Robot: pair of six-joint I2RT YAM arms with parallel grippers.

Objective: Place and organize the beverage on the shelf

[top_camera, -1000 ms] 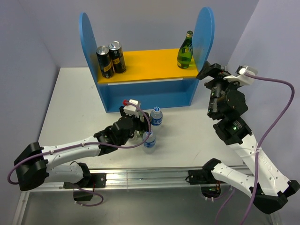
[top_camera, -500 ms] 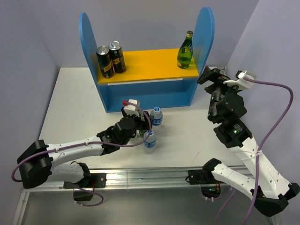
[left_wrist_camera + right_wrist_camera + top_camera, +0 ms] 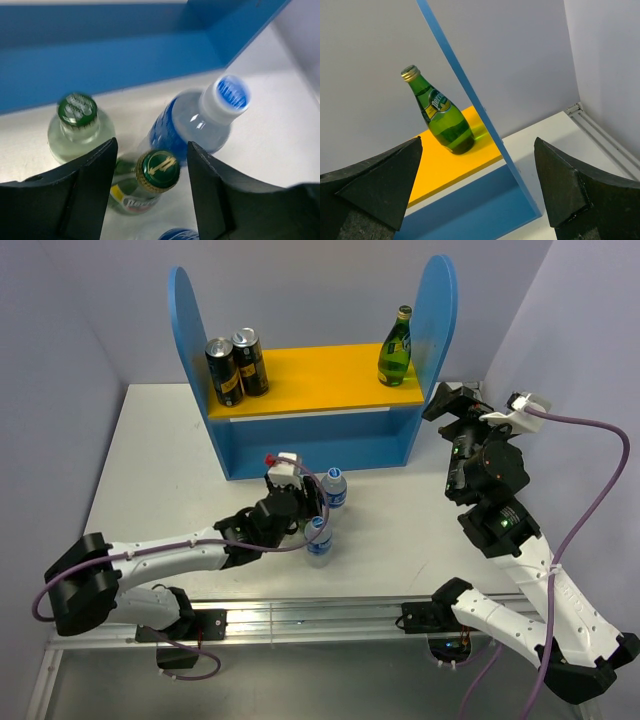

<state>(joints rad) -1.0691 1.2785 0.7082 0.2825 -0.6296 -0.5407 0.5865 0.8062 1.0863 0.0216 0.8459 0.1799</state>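
The green glass bottle (image 3: 157, 171) stood upright near the middle of the worktop (image 3: 420, 530), just in front of the shelf (image 3: 310, 440) at the far edge. The left pincer (image 3: 151, 145) hung above it with one finger on each side of the capped neck, so the bottle's long axis ran up between the fingers. The jaws stood partway closed around the neck; whether they pressed on the glass could not be told. The right pincer (image 3: 478, 142) gaped wide and empty, well apart by the worktop's right edge, so the left arm was the nearer one.

Crowded beside that bottle on the worktop were two water bottles (image 3: 200, 120) and one squat clear bottle (image 3: 80, 130). On the upper board (image 3: 320, 375) stood two dark cans (image 3: 224, 372) and a second green glass bottle (image 3: 396, 350).
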